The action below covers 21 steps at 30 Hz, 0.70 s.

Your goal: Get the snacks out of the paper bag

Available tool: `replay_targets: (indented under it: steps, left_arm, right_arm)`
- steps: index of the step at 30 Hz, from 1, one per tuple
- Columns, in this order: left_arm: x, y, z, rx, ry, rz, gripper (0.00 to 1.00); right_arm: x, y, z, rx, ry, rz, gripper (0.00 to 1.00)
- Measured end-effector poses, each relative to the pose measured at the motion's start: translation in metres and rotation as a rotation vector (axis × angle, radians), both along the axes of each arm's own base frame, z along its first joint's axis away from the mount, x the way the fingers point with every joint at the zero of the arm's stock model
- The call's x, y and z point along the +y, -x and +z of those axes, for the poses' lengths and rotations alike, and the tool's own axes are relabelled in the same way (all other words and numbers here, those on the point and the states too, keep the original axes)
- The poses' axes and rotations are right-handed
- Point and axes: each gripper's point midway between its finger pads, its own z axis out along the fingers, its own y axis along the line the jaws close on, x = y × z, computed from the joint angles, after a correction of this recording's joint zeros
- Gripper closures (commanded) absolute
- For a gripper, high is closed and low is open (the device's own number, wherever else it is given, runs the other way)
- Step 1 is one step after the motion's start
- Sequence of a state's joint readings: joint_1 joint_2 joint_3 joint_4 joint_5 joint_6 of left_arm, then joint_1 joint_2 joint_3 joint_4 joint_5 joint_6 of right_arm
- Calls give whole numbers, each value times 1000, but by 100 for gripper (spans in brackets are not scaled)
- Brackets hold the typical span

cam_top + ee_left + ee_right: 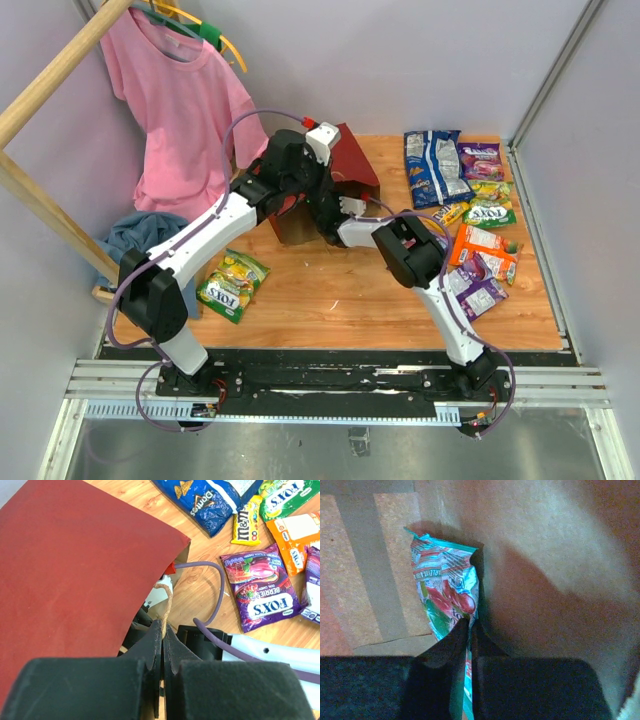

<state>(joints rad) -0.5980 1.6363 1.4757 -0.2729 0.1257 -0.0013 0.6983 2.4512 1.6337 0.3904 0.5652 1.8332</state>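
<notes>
Both clamped: left tool [162, 631] on twisted handle [168, 600], right tool [470, 626] on glossy packet [445, 582]

Top view: high above the near edge, looks down and far over the whole table [330, 300]. Left wrist: close over the bag [75, 570], faces down and right toward the blue packet [215, 502]; top view shares both. Right wrist: inside the bag, very near its kraft wall [560, 555].

Left hand [163, 630] and right hand [469, 628] both pinch tight.
</notes>
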Motion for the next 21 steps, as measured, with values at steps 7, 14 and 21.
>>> replay_targets:
  steps: [7, 14, 21]
  left_arm:
    - [2, 0, -2, 4, -8, 8, 99]
    - [8, -9, -5, 9, -19, 39, 99]
    - [22, -24, -1, -6, -27, 104, 99]
  right_arm:
    - [1, -2, 3, -50, 22, 61, 99]
    - [-8, 23, 14, -43, 93, 177, 99]
    - [-3, 57, 52, -14, 170, 403, 99]
